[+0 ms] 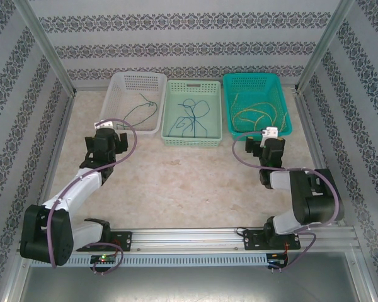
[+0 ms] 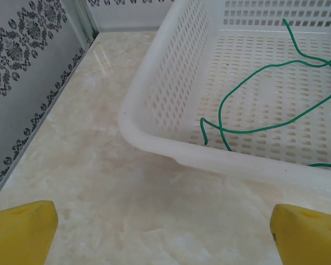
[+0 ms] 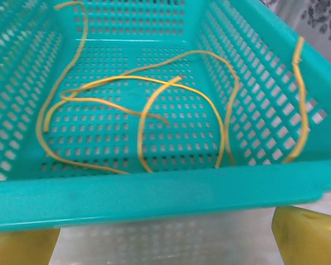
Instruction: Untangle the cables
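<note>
Landmark: the pale green perforated plastic basket (image 1: 193,141), the middle one of three baskets in a row at the far side of the beige marbled tabletop (image 1: 176,182).
Blue cable (image 1: 195,113): a thin dark-blue wire lying in loose loops inside the pale green basket.
White perforated plastic basket (image 1: 115,100): just left of the pale green basket, the two side by side.
Green cable (image 1: 145,107): a thin dark-green wire inside the white basket; in the left wrist view it (image 2: 265,128) curls in one open loop on the basket floor, one end pointing up near the far wall.
Teal perforated plastic basket (image 1: 290,116): just right of the pale green basket.
Yellow cables (image 1: 258,113): several thin yellow wires crossing each other in the teal basket; in the right wrist view they (image 3: 121,79) overlap on the floor, and one strand (image 3: 302,99) runs up the right wall to the rim.
Left gripper (image 1: 110,129): nearer than the pale green basket and to its left, at the white basket's near left corner; yellow pads (image 2: 22,232) spread wide, nothing between them.
Right gripper (image 1: 269,135): nearer than the pale green basket and to its right, at the teal basket's front rim (image 3: 154,193); yellow pads (image 3: 309,234) spread wide, gripping nothing.
</note>
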`<state>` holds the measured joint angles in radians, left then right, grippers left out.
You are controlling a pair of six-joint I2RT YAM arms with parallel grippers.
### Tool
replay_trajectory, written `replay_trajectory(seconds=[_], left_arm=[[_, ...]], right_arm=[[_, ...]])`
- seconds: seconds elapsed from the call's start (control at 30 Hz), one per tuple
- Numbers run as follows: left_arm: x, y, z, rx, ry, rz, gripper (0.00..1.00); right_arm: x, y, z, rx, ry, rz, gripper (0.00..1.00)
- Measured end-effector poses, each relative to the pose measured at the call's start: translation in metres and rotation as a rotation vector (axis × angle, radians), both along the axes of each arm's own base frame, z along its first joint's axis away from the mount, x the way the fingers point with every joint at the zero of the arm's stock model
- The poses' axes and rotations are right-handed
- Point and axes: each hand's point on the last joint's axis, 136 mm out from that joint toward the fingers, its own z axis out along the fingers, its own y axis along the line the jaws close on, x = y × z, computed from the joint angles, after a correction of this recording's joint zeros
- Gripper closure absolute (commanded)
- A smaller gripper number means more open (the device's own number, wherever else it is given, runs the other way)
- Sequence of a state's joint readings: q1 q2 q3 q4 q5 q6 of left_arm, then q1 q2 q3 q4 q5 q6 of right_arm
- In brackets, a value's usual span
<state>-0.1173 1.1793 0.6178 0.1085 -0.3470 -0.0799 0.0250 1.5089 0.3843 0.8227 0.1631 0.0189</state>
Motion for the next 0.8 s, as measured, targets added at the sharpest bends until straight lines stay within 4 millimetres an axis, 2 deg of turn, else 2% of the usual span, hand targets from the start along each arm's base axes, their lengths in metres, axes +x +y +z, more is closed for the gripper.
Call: replay_trajectory(seconds=[0.23, 0.37, 0.63, 0.8], left_arm=[[0.000, 0.002, -0.019, -0.018, -0.017, -0.045, 0.01], [0.001, -0.006, -0.041, -0.040, -0.009, -0.102, 0.01], [0.024, -0.026, -0.086, -0.089, 0.015, -0.239, 0.01], [0.023, -0.015, -0.103, -0.121, 0.012, -0.232, 0.00]], right_arm=[[0.003, 0.010, 0.003, 0.029, -0.020, 0.057, 0.02], [0.003, 0.012, 0.004, 0.033, -0.022, 0.067, 0.02], [0.003, 0.012, 0.004, 0.035, -0.022, 0.070, 0.02], [0.003, 0.012, 0.004, 0.035, -0.022, 0.071, 0.02]])
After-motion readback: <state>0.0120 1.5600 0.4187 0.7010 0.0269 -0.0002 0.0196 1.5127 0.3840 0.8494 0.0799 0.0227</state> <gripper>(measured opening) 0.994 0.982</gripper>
